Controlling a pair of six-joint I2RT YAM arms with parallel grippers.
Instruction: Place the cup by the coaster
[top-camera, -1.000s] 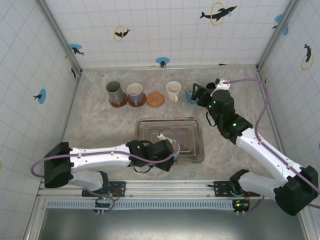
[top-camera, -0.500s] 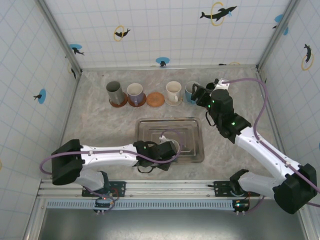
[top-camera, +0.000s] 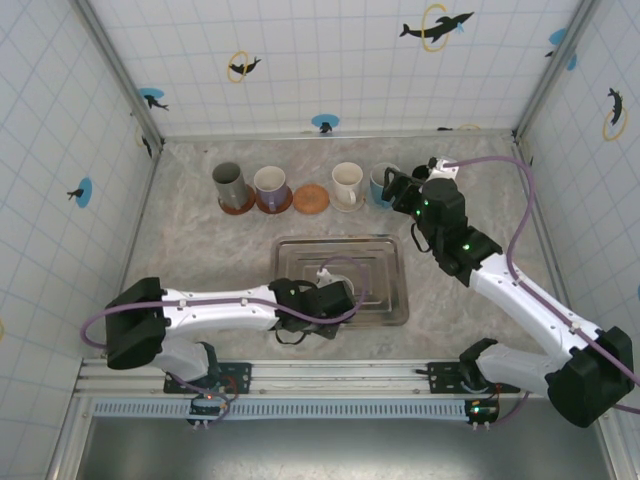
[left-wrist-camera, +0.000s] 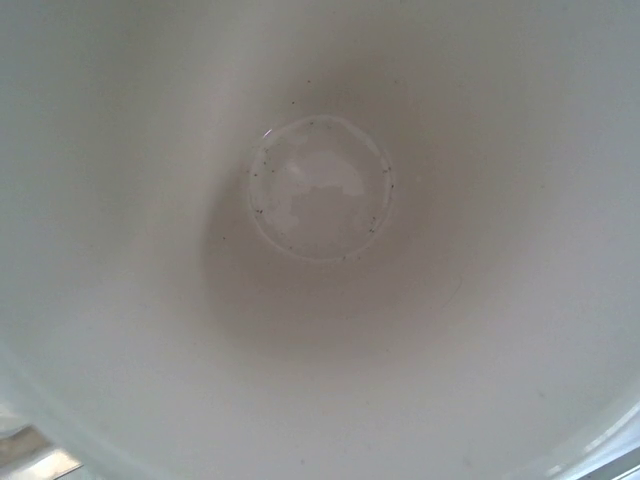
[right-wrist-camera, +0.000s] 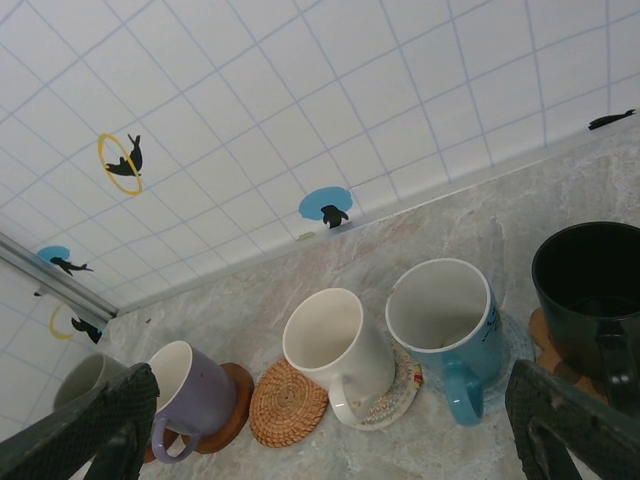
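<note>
Grab step, I reckon: left gripper (top-camera: 335, 297) is pinched shut on the white cup (left-wrist-camera: 320, 330), which sits right under its wrist in the tray (top-camera: 385, 262). Next it needs to lift the cup and carry it forward to the bare coaster (top-camera: 311, 198). Right gripper (top-camera: 397, 187) hangs wide open.

Robot lab test booth: tile-print walls (top-camera: 330, 70), dolphin stickers (top-camera: 436, 26), metal mounting rail (top-camera: 330, 375).

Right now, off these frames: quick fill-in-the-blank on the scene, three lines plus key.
The mug just left of the bare coaster is ___ in colour.
The gripper shut on the white cup above the metal tray is the ___ one.
The right gripper has its jaws ___.
Missing words: purple; left; open.
</note>
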